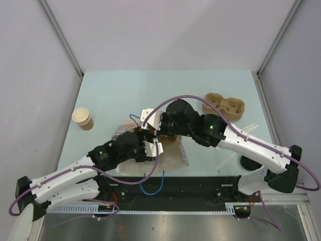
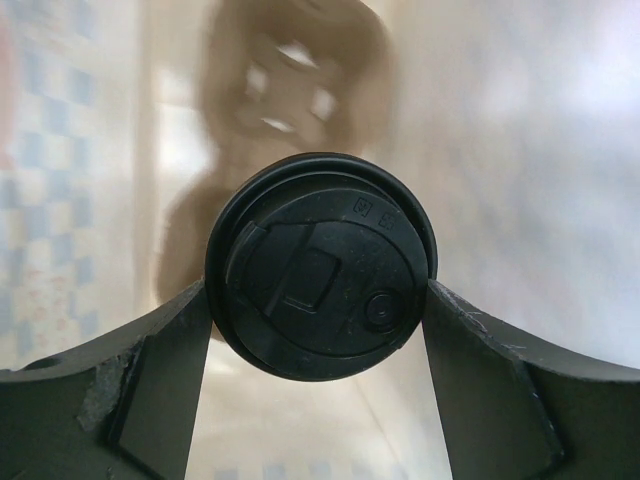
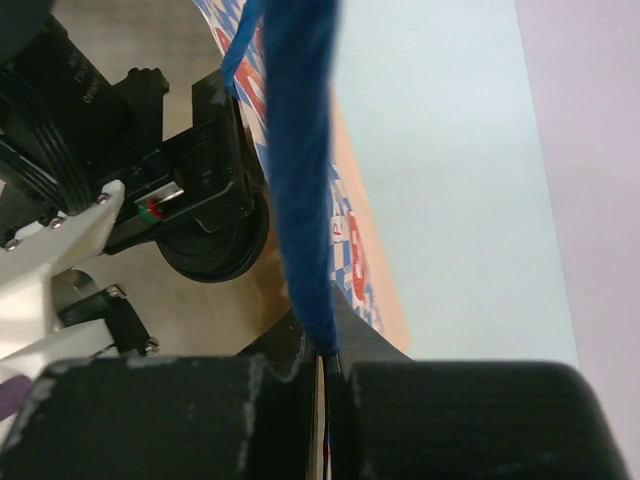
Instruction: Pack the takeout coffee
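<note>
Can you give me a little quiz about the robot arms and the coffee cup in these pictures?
1. True or false: the left pincer grips the coffee cup from both sides.
2. Pick one: what does the right pincer pinch? A) a blue handle B) a spoon C) a straw
3. Fill the gap: seen from above, the stack of empty cups stands near the ___ edge of the table.

Key: 1 true; 2 A; 3 left.
</note>
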{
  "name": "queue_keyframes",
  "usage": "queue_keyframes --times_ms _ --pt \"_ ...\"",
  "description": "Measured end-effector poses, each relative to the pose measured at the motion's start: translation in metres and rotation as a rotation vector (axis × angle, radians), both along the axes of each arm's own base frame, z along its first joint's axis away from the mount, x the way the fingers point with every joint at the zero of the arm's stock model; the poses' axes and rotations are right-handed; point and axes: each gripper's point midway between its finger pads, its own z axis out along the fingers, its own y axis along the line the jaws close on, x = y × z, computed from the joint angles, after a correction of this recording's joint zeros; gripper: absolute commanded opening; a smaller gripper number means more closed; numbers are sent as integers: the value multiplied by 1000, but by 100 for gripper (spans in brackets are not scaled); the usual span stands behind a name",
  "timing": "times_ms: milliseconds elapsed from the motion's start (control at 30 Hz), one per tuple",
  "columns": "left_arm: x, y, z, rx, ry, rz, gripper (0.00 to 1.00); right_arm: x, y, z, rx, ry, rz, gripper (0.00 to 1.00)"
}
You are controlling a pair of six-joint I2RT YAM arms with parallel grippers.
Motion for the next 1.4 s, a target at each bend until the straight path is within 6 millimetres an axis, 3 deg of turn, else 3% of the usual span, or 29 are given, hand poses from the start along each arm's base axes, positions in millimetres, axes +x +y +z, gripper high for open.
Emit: queue_keyframes --times_ms 433,600,1067,1400 --pt "-12 -4 -1 -3 34 -61 23 6 -4 -3 8 24 -18 0" --pt "-8 -17 10 -38 21 -79 22 4 -2 -3 10 28 -8 0" --pt "-13 -47 19 -96 -12 -180 21 -1 2 -2 15 22 12 0" --pt "-18 -50 -1 -64 14 -209 20 -2 3 -3 12 17 20 0"
